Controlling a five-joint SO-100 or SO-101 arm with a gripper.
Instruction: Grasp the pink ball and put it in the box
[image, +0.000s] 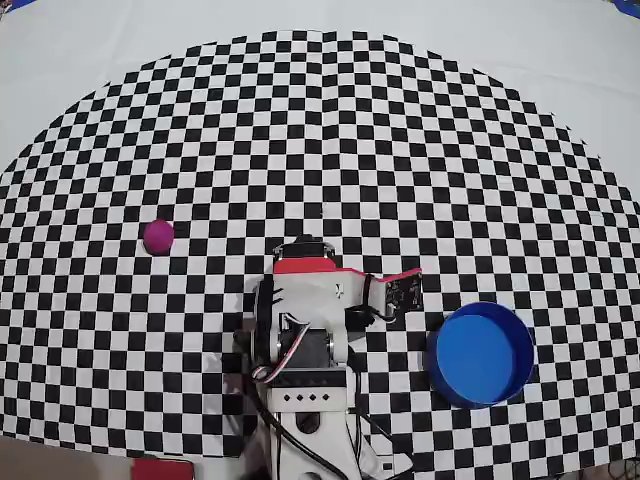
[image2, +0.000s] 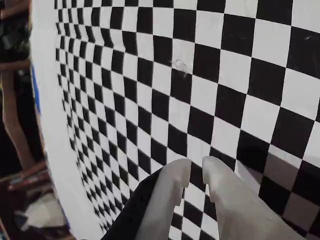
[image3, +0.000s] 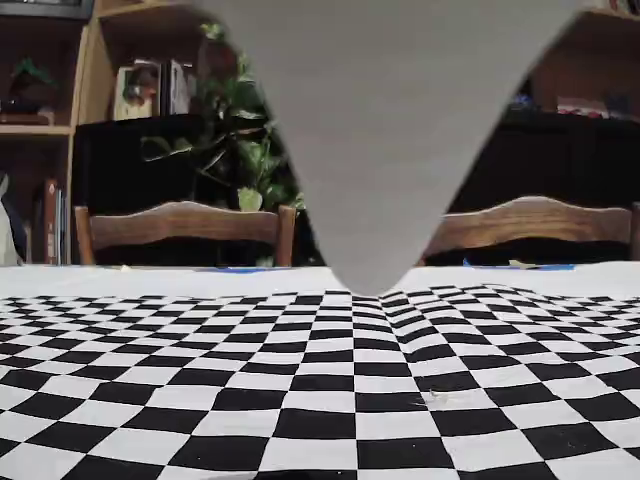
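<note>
The pink ball lies on the checkered cloth, left of the arm in the overhead view. Right of the arm base stands the box, a round blue container with nothing in it. The arm is folded up over its base between them, well apart from both. In the wrist view my gripper hangs over bare checkered cloth; its two white fingers stand almost together with a thin slit and nothing between them. Neither ball nor box shows in the wrist view or the fixed view.
The checkered cloth reaches far ahead of the arm. A white table edge runs down the left of the wrist view. In the fixed view a large grey blurred shape hangs from the top; chairs stand behind the table.
</note>
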